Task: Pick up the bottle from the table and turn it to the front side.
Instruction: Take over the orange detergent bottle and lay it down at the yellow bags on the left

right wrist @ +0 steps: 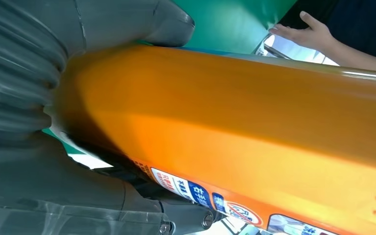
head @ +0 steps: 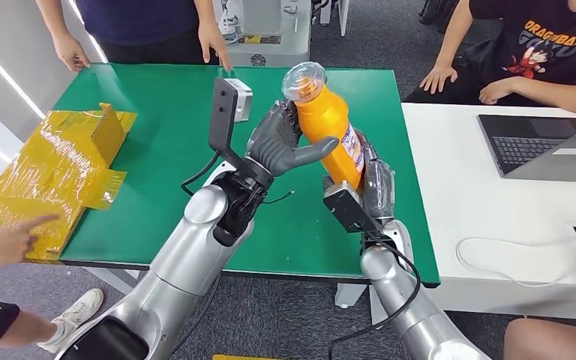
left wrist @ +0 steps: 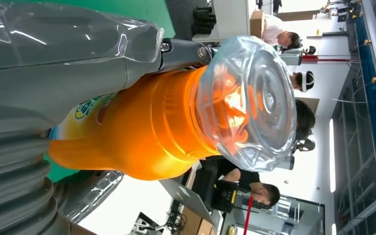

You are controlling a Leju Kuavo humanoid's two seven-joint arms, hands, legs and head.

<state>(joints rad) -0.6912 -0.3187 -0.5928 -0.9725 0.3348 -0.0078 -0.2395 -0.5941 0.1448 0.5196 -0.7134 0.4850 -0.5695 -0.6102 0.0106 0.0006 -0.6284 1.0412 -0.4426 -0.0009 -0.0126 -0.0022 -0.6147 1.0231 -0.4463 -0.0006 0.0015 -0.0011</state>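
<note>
An orange bottle (head: 331, 127) with a clear domed cap (head: 304, 79) is held tilted above the green table (head: 157, 150), cap pointing away from me. My right hand (head: 375, 184) grips its lower body, where the label shows. My left hand (head: 276, 142) holds its upper half, thumb across the front and fingers behind the neck. In the left wrist view the bottle (left wrist: 147, 127) and its cap (left wrist: 254, 98) sit against my left hand (left wrist: 54, 63). Close up in the right wrist view, the bottle's side (right wrist: 249, 122) runs along my right hand (right wrist: 24, 73).
A flattened yellow carton (head: 52, 172) lies at the table's left edge, with a person's pointing hand (head: 7, 240) near it. A small white camera (head: 238, 94) sits on my left wrist. Another person's hand (head: 214, 41) rests at the far edge. A laptop (head: 547, 146) stands on the white table at right.
</note>
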